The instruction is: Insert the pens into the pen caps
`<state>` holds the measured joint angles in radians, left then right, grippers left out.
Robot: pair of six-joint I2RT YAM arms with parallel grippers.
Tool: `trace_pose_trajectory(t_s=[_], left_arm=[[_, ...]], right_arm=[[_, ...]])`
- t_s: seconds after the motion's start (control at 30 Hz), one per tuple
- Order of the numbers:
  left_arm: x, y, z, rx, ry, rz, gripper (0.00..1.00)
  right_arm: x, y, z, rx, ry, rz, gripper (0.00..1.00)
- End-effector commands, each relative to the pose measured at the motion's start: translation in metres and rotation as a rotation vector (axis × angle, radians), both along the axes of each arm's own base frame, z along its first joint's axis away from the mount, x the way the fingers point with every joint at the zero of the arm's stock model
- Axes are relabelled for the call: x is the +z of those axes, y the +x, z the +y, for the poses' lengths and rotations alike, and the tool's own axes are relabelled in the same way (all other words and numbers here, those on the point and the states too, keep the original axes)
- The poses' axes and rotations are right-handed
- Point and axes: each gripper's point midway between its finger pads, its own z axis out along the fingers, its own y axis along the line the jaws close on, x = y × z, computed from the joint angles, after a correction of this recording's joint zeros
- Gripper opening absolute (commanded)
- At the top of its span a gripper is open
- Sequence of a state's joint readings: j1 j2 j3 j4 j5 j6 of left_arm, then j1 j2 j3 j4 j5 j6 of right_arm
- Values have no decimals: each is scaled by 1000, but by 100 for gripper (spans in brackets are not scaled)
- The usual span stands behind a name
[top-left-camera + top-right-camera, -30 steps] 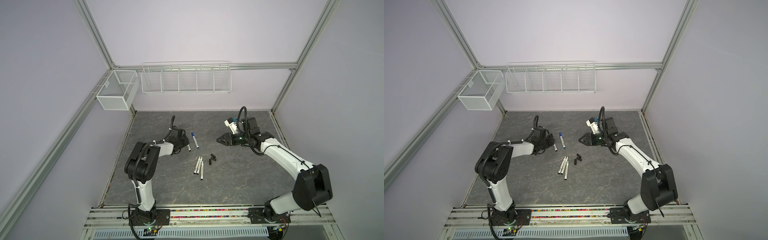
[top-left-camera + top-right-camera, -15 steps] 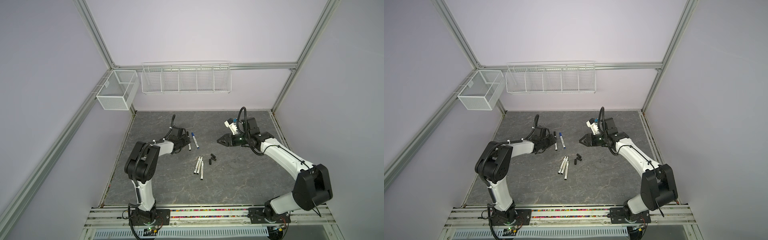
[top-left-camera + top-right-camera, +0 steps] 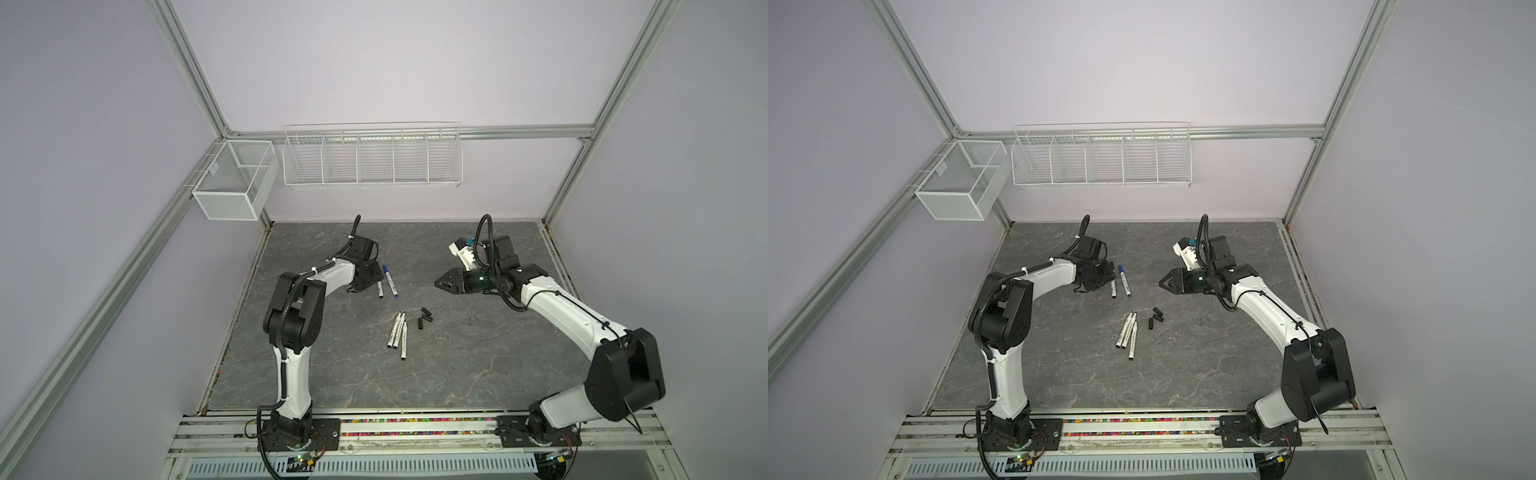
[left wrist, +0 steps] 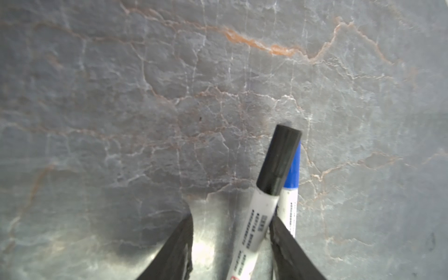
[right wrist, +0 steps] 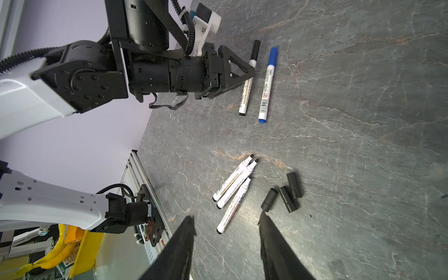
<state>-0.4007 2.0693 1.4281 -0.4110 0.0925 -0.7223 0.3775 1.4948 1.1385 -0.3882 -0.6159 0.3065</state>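
I count two capped: black pen [image 5: 247, 89], with left gripper [image 4: 231, 219] spread astride it, and blue pen [image 5: 266, 84]. Three bare pens [image 3: 397, 330] at their five o'clock, caps [image 3: 427, 319] beside; right gripper [image 3: 439, 284] spread, empty.

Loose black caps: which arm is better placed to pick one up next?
Right. The right gripper hangs open and empty facing the loose black caps; the left gripper sits farther off, open around the capped black pen.

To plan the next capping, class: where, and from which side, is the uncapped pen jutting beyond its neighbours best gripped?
Probably from above, jaws straddling the rear half of the uncapped pen: it lies flat, that half clear both sides, while its neighbours crowd the tip.
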Motion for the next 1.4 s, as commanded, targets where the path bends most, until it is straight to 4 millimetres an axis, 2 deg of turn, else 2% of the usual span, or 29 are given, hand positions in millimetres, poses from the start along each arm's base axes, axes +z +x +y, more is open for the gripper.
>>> trace_pose_trajectory(t_s=[0.0, 0.23, 0.4, 0.53, 0.8, 0.9, 1.0, 1.2, 1.37], left_arm=[[-60, -45, 29, -11, 167, 244, 51], [-84, -56, 33, -21, 207, 344, 54], [-86, -57, 34, -27, 238, 392, 57], [-89, -64, 39, -20, 268, 441, 63], [-93, -80, 41, 50, 262, 452, 66], [-97, -79, 28, 90, 139, 386, 60], [-98, -76, 7, 38, 35, 354, 58], [-100, -85, 8, 3, 77, 367, 55], [-103, -88, 4, -15, 61, 387, 55]], right_arm=[[2, -6, -3, 0, -10, -17, 47], [1, -6, -7, -17, -26, -21, 47], [2, -2, -8, -31, -29, -33, 46], [5, -2, -5, -29, -11, -44, 46], [-6, 2, 2, -15, -6, -16, 46], [-15, 0, 12, 21, -27, 6, 47], [-28, -3, 27, 63, -97, 19, 46], [-54, 6, 61, 110, -133, 78, 43], [-75, 27, 94, 150, -111, 151, 41]])
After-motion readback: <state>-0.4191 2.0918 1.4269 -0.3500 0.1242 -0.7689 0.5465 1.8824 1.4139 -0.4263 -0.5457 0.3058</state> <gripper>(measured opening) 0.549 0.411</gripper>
